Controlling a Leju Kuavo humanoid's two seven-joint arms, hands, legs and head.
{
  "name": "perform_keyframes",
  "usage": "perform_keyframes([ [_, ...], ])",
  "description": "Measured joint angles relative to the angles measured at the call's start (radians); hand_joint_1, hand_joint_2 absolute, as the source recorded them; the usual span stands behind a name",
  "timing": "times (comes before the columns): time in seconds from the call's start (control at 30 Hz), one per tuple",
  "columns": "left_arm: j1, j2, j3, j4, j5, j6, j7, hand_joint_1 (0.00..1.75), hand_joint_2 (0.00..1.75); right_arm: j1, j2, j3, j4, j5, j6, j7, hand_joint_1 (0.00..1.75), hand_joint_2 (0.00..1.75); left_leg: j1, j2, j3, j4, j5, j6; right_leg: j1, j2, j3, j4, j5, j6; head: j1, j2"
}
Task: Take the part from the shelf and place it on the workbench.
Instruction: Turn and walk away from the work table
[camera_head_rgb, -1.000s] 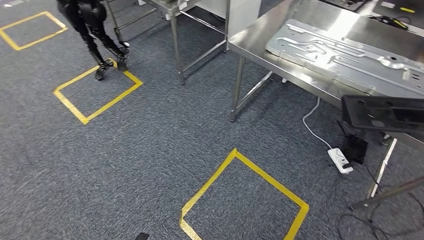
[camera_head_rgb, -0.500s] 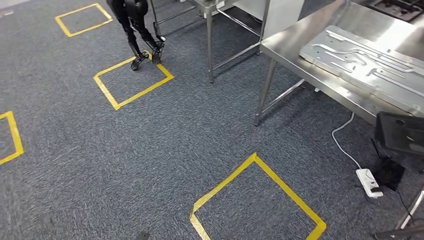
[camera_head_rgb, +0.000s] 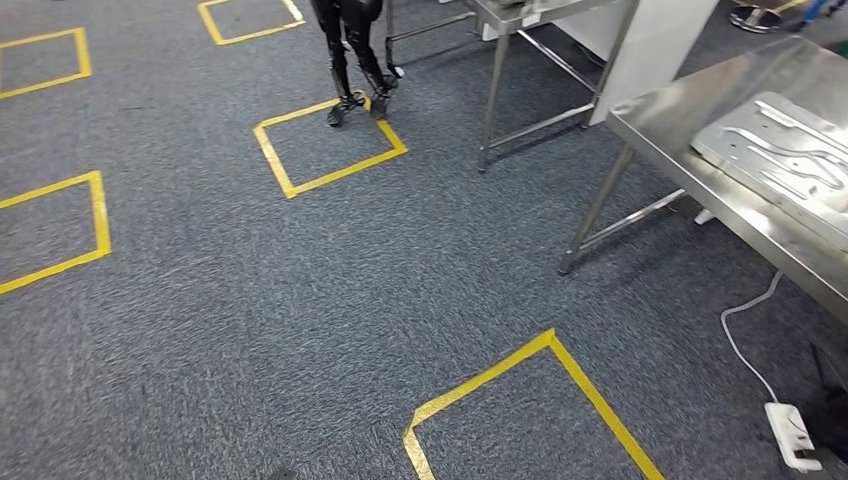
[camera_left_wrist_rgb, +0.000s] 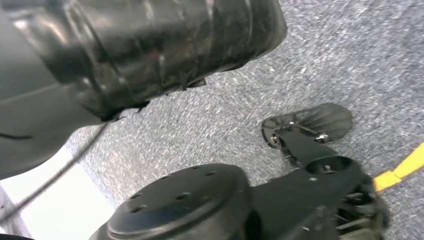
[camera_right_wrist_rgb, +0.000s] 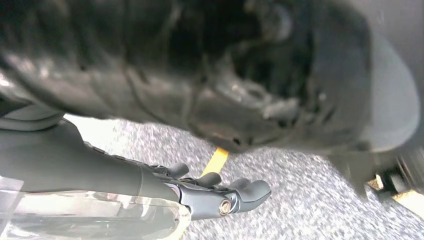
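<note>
a metal plate (camera_head_rgb: 790, 160) is lying on the workbench (camera_head_rgb: 690, 150); a power strip (camera_head_rgb: 792, 435) is lying on the floor below the workbench; a second table (camera_head_rgb: 530, 20) is standing behind it.

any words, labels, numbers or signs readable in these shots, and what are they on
None can be read.
The metal plate on the steel workbench shows only pressed grooves, no lettering.
The white power strip on the carpet is too small to show any marking.
The yellow tape squares on the floor are plain outlines with no numbers.
The wrist views are blurred and show no print.
</note>
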Motion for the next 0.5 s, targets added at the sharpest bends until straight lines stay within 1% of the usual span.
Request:
perform_keyframes([
  [0.03, -0.001, 0.0, -0.003, 0.0, -0.004, 0.0, 0.001, 0.0, 0.0, 0.0, 0.0, 0.003, 0.0, -0.006, -0.001, 0.001, 0.0, 0.0, -0.001, -0.013, -0.004, 0.007, -0.002, -0.004, -0.002, 0.022, 0.022, -0.057, 0.021, -0.003, 0.0, 0.0],
  [0.07, -0.002, 0.001, -0.006, 0.0, -0.009, 0.002, 0.001, 0.0, 0.0, 0.0, 0.0, 0.006, 0.0, -0.011, -0.001, 0.001, 0.0, 0.0, 0.0, -0.025, -0.01, 0.013, -0.002, -0.01, -0.003, 0.041, 0.036, -0.094, 0.031, -0.005, -0.001, 0.0],
  [0.1, -0.003, 0.002, -0.009, 0.0, -0.013, 0.004, 0.0, 0.0, 0.0, -0.001, 0.0, 0.01, 0.0, -0.015, -0.002, 0.002, 0.0, 0.0, 0.0, -0.036, -0.015, 0.015, -0.001, -0.017, -0.001, 0.051, 0.041, -0.109, 0.028, -0.009, -0.001, 0.0],
  [0.13, -0.003, 0.003, -0.012, 0.0, -0.016, 0.007, -0.002, 0.0, 0.0, -0.002, 0.0, 0.013, 0.0, -0.019, -0.002, 0.002, 0.0, 0.0, 0.001, -0.047, -0.019, 0.014, 0.001, -0.025, 0.001, 0.046, 0.041, -0.114, 0.028, -0.013, -0.001, 0.0],
  [0.17, -0.002, 0.005, -0.016, 0.0, -0.02, 0.01, -0.003, 0.0, 0.0, -0.003, 0.0, 0.017, 0.0, -0.022, -0.003, 0.002, 0.0, 0.0, 0.003, -0.056, -0.022, 0.012, 0.004, -0.031, 0.0, 0.034, 0.044, -0.115, 0.031, -0.02, -0.001, 0.0],
  [0.2, 0.001, 0.007, -0.019, 0.0, -0.023, 0.012, -0.004, 0.0, 0.0, -0.005, -0.001, 0.02, 0.0, -0.024, -0.004, 0.002, 0.0, 0.0, 0.003, -0.05, -0.026, 0.015, 0.001, -0.037, -0.001, 0.022, 0.048, -0.12, 0.034, -0.027, -0.001, 0.0],
  [0.23, 0.002, 0.009, -0.021, 0.0, -0.025, 0.014, -0.005, 0.0, 0.0, -0.005, -0.001, 0.022, 0.0, -0.027, -0.004, 0.003, 0.0, 0.0, 0.002, -0.031, -0.036, 0.035, -0.011, -0.042, -0.003, 0.01, 0.051, -0.125, 0.038, -0.035, -0.006, 0.0],
  [0.27, 0.002, 0.011, -0.023, 0.0, -0.027, 0.017, -0.006, 0.0, 0.0, -0.005, -0.001, 0.023, -0.001, -0.031, -0.005, 0.003, 0.0, 0.0, 0.002, -0.002, -0.056, 0.074, -0.033, -0.046, -0.004, -0.003, 0.054, -0.129, 0.041, -0.041, -0.01, 0.0],
  [0.3, 0.001, 0.011, -0.024, 0.0, -0.029, 0.018, -0.007, 0.0, 0.0, -0.005, -0.002, 0.023, -0.001, -0.033, -0.005, 0.003, 0.0, 0.0, 0.001, 0.032, -0.083, 0.131, -0.063, -0.05, -0.001, -0.016, 0.055, -0.13, 0.041, -0.044, -0.014, 0.0],
  [0.33, -0.001, 0.011, -0.026, 0.0, -0.03, 0.02, -0.008, 0.0, 0.0, -0.004, -0.002, 0.023, -0.001, -0.035, -0.005, 0.003, 0.0, 0.0, 0.002, 0.054, -0.115, 0.196, -0.092, -0.054, 0.001, -0.03, 0.055, -0.13, 0.04, -0.047, -0.017, 0.0],
  [0.37, -0.003, 0.011, -0.028, 0.0, -0.031, 0.021, -0.01, 0.0, 0.0, -0.003, -0.002, 0.023, -0.001, -0.037, -0.005, 0.003, 0.0, 0.0, 0.003, 0.066, -0.142, 0.25, -0.111, -0.056, 0.004, -0.045, 0.055, -0.13, 0.039, -0.048, -0.017, 0.0],
  [0.4, -0.003, 0.011, -0.031, 0.0, -0.031, 0.022, -0.011, 0.0, 0.0, -0.002, -0.002, 0.023, -0.001, -0.037, -0.005, 0.003, 0.0, 0.0, 0.004, 0.072, -0.154, 0.275, -0.112, -0.057, 0.005, -0.059, 0.056, -0.13, 0.037, -0.049, -0.017, 0.0],
  [0.43, -0.003, 0.012, -0.034, 0.0, -0.032, 0.023, -0.012, 0.0, 0.0, -0.002, -0.002, 0.023, -0.001, -0.038, -0.005, 0.004, 0.0, 0.0, 0.005, 0.077, -0.146, 0.262, -0.096, -0.057, 0.005, -0.073, 0.057, -0.129, 0.035, -0.049, -0.017, 0.0],
  [0.47, -0.002, 0.012, -0.036, 0.0, -0.032, 0.024, -0.012, 0.0, 0.0, -0.003, -0.002, 0.023, -0.001, -0.038, -0.005, 0.004, 0.0, 0.0, 0.005, 0.084, -0.12, 0.214, -0.067, -0.055, 0.006, -0.084, 0.06, -0.129, 0.032, -0.047, -0.018, 0.0],
  [0.5, -0.001, 0.013, -0.037, 0.0, -0.033, 0.025, -0.012, 0.0, 0.0, -0.003, -0.002, 0.024, -0.002, -0.038, -0.005, 0.004, 0.0, 0.0, 0.003, 0.101, -0.082, 0.145, -0.035, -0.051, 0.006, -0.095, 0.064, -0.129, 0.029, -0.045, -0.018, 0.0],
])
